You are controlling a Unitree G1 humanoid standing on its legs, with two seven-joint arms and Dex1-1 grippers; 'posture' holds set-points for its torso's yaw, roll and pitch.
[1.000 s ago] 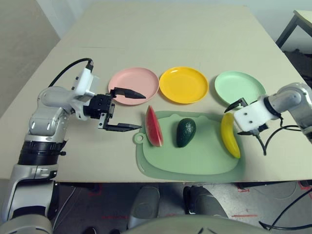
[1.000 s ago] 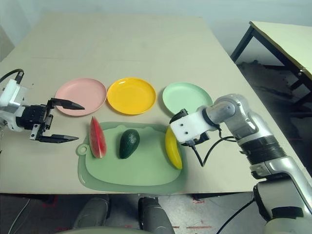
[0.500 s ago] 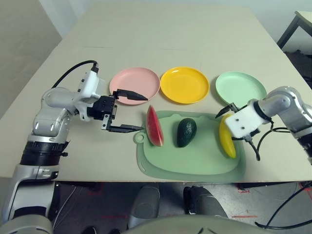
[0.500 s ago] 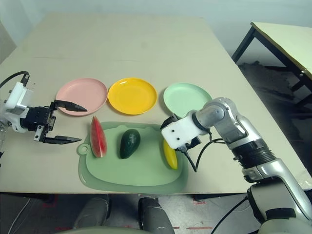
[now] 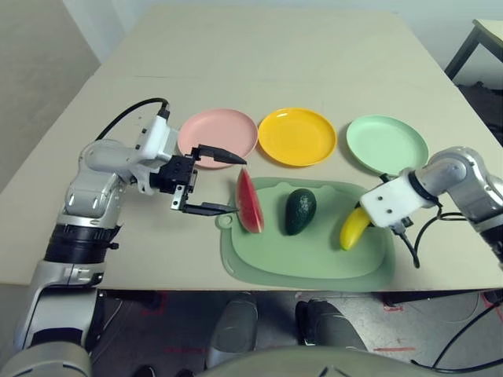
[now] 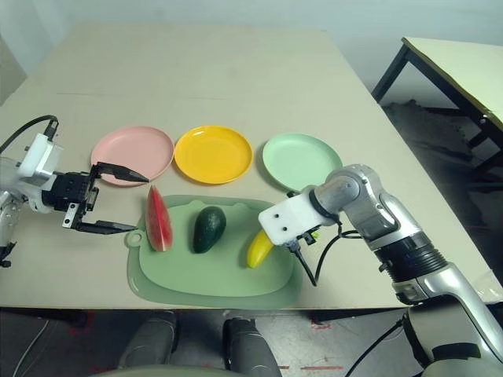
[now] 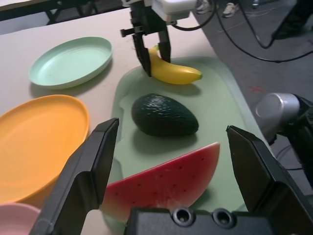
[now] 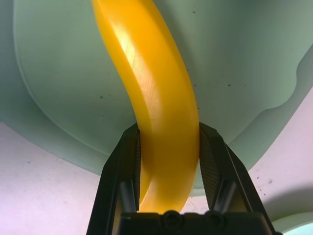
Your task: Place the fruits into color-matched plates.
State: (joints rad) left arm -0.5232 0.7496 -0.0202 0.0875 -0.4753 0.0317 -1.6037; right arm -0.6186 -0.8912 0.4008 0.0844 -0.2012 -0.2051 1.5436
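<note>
Clamping banana point(image 8: 156, 107) end, right gripper point(image 8: 168, 161) jaws clenched for lift toward yellow-orange plate point(image 5: 297, 136); left gripper point(image 5: 216, 182) jaws released, flanking watermelon wedge point(image 5: 249, 202).

A broad rectangular table with a matt beige top point(image 5: 259, 55) fills most of the scene, its surface plain and evenly lit, with soft shadows. A faint straight seam runs across the top towards its far side. To the right stands a second table with a pale cream top and dark metal legs point(image 6: 460, 59), well apart from the first. The floor is dark grey point(image 6: 440, 133) beside it, with black cables lying loose point(image 7: 254, 29). At the far end rises a pale, whitish wall point(image 6: 236, 12).
</note>
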